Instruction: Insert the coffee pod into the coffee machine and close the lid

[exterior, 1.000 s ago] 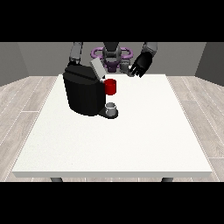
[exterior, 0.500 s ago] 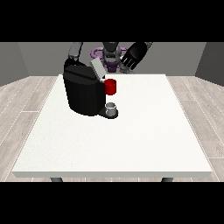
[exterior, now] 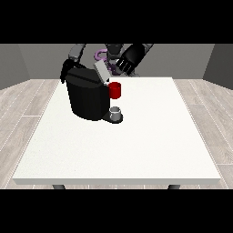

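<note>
The black coffee machine (exterior: 86,98) stands on the left half of the white table (exterior: 150,136). Its grey lid (exterior: 102,73) is tilted up at the top. A red thing at the machine (exterior: 115,90) shows on its front, and a small grey thing (exterior: 116,110) sits on the machine's base below it. The hand at the view's right (exterior: 129,59) hovers just behind and to the right of the raised lid, fingers relaxed and holding nothing. The hand at the view's left (exterior: 65,73) is mostly hidden behind the machine's back corner.
The robot's torso (exterior: 109,52) is at the table's far edge. The table's white surface stretches in front of and to the right of the machine.
The hand at the view's right has moved leftward and a little lower, from the right of the machine to close by the raised lid. The machine stays put, and the other hand has moved a little leftward and lower.
</note>
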`<action>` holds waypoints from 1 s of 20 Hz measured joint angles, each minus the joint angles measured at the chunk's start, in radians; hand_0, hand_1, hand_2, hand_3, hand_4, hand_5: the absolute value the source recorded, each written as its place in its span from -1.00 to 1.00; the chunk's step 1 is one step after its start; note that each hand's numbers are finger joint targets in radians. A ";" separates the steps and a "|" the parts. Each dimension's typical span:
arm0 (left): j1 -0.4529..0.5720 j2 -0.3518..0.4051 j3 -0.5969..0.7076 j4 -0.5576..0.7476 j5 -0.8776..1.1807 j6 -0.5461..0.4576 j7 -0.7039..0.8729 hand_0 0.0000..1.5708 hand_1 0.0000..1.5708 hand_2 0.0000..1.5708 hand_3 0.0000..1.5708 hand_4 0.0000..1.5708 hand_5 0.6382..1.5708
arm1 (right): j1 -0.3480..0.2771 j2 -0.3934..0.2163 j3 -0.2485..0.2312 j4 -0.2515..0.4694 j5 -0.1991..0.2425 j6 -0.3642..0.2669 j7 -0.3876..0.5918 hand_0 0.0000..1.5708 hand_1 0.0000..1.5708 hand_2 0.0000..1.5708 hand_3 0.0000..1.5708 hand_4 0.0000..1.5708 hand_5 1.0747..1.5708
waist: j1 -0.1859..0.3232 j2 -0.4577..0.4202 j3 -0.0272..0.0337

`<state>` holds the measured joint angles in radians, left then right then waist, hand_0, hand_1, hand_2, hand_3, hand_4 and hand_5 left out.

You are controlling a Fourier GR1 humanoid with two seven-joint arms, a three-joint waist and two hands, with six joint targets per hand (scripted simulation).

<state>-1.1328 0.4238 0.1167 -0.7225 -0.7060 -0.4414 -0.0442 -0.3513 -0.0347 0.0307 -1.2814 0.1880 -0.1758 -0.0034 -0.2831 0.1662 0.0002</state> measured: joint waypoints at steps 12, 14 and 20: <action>-0.100 0.012 0.005 0.030 -0.015 0.002 -0.002 0.52 0.52 0.60 0.56 -0.41 1.00 | -0.096 -0.033 -0.062 0.000 -0.021 -0.005 0.012 -1.00 -1.00 -1.00 -1.00 -1.00 1.00 | -0.012 0.109 0.0001; -0.104 0.003 0.003 0.035 -0.018 0.006 -0.002 0.60 0.60 0.65 0.57 -0.45 1.00 | -0.105 -0.035 -0.069 0.006 -0.021 -0.009 0.013 -1.00 -1.00 -1.00 -1.00 -1.00 1.00 | -0.009 0.117 0.0001; -0.096 -0.017 -0.006 0.040 -0.023 0.008 -0.012 0.51 0.51 0.57 0.52 -0.44 1.00 | -0.105 -0.050 -0.096 0.032 -0.032 -0.009 0.008 -1.00 -1.00 -1.00 -1.00 -0.83 1.00 | 0.009 0.115 0.0003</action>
<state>-1.2288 0.4071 0.1108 -0.6823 -0.7292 -0.4337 -0.0560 -0.4566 -0.0848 -0.0653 -1.2493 0.1560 -0.1850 0.0045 -0.2737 0.2807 0.0005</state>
